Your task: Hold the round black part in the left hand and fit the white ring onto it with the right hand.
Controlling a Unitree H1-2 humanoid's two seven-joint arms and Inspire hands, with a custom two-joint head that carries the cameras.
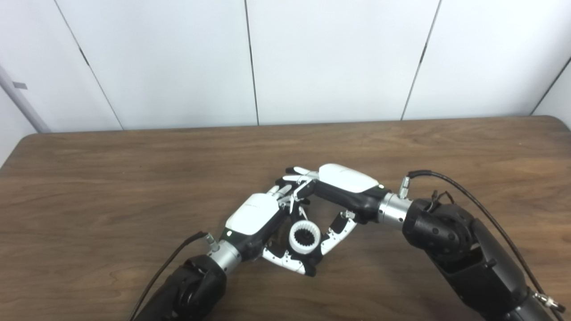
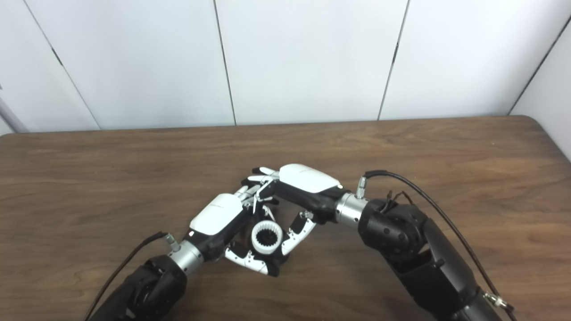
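No readable writing anywhere. White ring [image 1: 305, 237] seated on round black part [image 1: 312, 257], low on wooden table [image 1: 134, 187]. Left hand [image 1: 254, 218] at 9 o'clock, curled around part. Right hand [image 1: 343, 185] at 1 o'clock, thumb touching ring; grip unclear.

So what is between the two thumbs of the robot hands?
The white ring, sitting on the round black part, shows between them in both eye views.

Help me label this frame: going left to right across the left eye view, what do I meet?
Left hand → white ring → right hand, all over the brown table.
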